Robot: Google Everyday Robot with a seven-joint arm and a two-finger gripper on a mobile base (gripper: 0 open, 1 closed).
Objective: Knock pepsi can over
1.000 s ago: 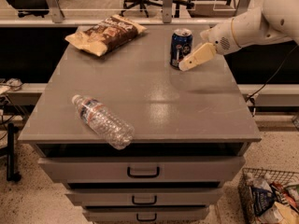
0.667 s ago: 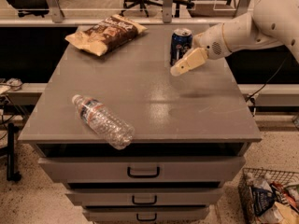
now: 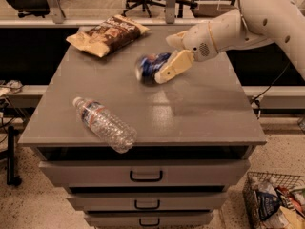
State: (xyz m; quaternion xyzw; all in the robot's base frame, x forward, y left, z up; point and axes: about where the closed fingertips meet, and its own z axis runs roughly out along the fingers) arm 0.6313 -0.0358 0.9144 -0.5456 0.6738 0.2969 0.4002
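The pepsi can, dark blue with a white-red patch, is tipped onto its side near the middle back of the grey cabinet top, its silver top pointing left. It looks blurred. My gripper reaches in from the right on the white arm, and its tan finger lies against the can's right side.
A clear plastic water bottle lies on its side at the front left. A brown snack bag lies at the back left. A wire basket of items stands on the floor at lower right. Office chairs stand behind the cabinet.
The can stood upright at the back; it now lies tipped to the left. My gripper has swept left and forward against it.
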